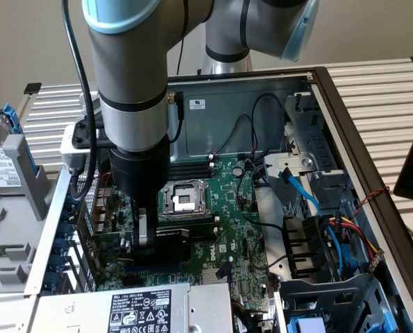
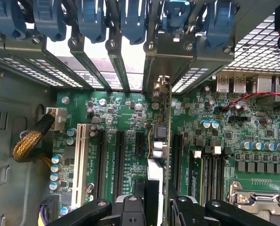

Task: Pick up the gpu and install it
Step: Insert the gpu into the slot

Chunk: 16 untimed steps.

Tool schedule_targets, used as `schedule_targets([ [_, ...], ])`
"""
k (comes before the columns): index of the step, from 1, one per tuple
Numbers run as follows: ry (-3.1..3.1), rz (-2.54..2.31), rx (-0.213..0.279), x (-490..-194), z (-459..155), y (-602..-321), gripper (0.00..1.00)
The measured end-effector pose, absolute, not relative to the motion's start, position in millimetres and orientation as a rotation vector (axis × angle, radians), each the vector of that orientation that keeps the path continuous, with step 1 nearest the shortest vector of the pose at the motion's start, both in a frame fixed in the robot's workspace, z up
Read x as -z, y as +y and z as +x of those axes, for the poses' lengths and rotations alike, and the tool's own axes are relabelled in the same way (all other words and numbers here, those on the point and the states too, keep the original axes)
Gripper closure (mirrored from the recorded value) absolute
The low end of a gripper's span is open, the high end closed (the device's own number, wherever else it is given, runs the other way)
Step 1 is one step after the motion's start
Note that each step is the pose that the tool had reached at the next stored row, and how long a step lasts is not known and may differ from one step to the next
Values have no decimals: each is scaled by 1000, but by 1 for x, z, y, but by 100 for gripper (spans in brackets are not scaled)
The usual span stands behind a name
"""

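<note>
Fingers (image 2: pixel 144 207) clamped on gpu (image 2: pixel 164 141), held edge-on. Card stands upright over motherboard (image 2: pixel 116 113) expansion slots, bracket end toward rear slot covers (image 2: pixel 130 70).

motherboard (image 1: pixel 227 208), blue cable (image 1: pixel 300 191)

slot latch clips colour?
Blue; the latch clips above the expansion slots show best in the wrist view.

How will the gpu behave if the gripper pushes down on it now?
The gpu stands on edge between the gripper fingers over the motherboard, so it is likely stiff along its length but could tip sideways. Its exposed small components look fragile; uneven pressure may flex the thin card.
</note>
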State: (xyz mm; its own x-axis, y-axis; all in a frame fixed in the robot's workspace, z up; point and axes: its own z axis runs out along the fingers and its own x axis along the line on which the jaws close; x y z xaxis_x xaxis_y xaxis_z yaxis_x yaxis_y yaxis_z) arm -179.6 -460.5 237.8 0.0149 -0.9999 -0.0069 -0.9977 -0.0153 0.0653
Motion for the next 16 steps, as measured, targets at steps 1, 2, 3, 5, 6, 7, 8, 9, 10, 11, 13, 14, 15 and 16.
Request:
schedule_targets([
  [1,-2175,2208,79,-238,-180,-461,72],
  [2,-2174,2208,79,-237,-180,-461,72],
  [3,-2174,2208,79,-237,-180,-461,72],
  [5,-2174,2208,79,-236,-180,-461,72],
  [6,-2174,2208,79,-236,-180,-461,72],
  [7,-2174,2208,79,-236,-180,-461,72],
  [8,-2174,2208,79,-235,-180,-461,72],
  [9,-2175,2208,79,-235,-180,-461,72],
  [10,-2175,2208,79,-235,-180,-461,72],
  [11,-2175,2208,79,-234,-180,-461,72],
  [13,-2174,2208,79,-234,-180,-461,72],
  [14,-2174,2208,79,-234,-180,-461,72],
  [15,-2174,2208,79,-234,-180,-461,72],
  [16,-2175,2208,79,-234,-180,-461,72],
])
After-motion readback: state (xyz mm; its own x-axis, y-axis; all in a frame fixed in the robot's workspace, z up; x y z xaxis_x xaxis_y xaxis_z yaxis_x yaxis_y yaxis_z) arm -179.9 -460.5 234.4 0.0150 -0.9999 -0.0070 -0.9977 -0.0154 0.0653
